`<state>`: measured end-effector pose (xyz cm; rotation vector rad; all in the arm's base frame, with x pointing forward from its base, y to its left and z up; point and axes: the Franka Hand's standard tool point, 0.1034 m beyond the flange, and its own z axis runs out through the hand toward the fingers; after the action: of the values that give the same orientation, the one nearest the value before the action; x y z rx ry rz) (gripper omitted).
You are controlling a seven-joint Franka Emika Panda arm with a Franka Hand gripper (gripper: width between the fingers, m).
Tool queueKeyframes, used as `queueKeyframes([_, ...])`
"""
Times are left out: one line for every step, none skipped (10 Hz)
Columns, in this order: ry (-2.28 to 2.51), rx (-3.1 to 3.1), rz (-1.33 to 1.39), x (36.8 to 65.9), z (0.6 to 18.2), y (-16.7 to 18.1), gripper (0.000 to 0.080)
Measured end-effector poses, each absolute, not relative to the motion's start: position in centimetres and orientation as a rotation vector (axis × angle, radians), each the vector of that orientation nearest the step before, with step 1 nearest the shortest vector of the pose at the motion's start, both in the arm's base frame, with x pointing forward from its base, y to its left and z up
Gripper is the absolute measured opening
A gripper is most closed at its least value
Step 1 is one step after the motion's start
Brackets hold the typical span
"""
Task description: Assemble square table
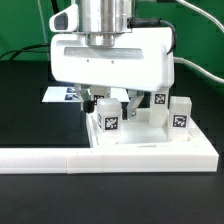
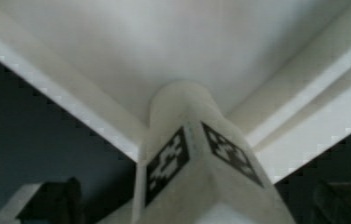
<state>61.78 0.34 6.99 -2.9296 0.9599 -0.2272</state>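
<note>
The claw [image 1: 110,103] hangs released over the square tabletop [image 1: 150,148], its fingers [image 1: 128,104] spread to either side of a tagged white leg [image 1: 108,118] that stands upright on the tabletop. Two more legs [image 1: 170,110] stand at the tabletop's far and near corners on the exterior view's right. The tabletop rests on the black bench [image 1: 25,100] against the white L-shaped barrier [image 1: 60,159], with the marker board [image 1: 58,93] behind it.

Surface: a black tabletop [image 1: 25,105], matte, is seen under everything.
Backdrop: a green cloth [image 1: 20,30] is hung behind the table, filling the upper corners of the exterior view.
Cable: a thin pale cable [image 1: 205,20] is seen crossing the cloth on the exterior view's right.
Barrier: a long white barrier [image 1: 40,157] is laid along the table's near side.
Light: even and bright; soft shadows are cast on the black surface.
</note>
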Motion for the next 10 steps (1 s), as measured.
queueKeyframes([0.861, -2.965, -0.232, 61.85, 7.04, 0.35, 0.0649])
queueKeyframes([0.715, -3.014, -0.236, 61.86, 7.05, 0.32, 0.0649])
queueKeyframes([0.634, -3.038, -0.238, 61.86, 7.06, 0.48, 0.0649])
queueKeyframes([0.545, -3.06, -0.239, 61.86, 7.05, 0.45, 0.0649])
queueKeyframes([0.433, -3.083, -0.241, 61.86, 7.05, 0.38, 0.0649])
queueKeyframes([0.372, -3.094, -0.242, 61.86, 7.05, 0.39, 0.0649])
queueKeyframes([0.249, -3.113, -0.243, 61.87, 7.06, 0.39, 0.0649])
queueKeyframes([0.164, -3.125, -0.244, 61.88, 7.07, 0.43, 0.0649])
queueKeyframes([0.124, -3.131, -0.243, 61.88, 7.07, 0.43, 0.0649])
queueKeyframes([-0.007, -3.146, -0.242, 61.88, 7.07, 0.35, 0.0649])
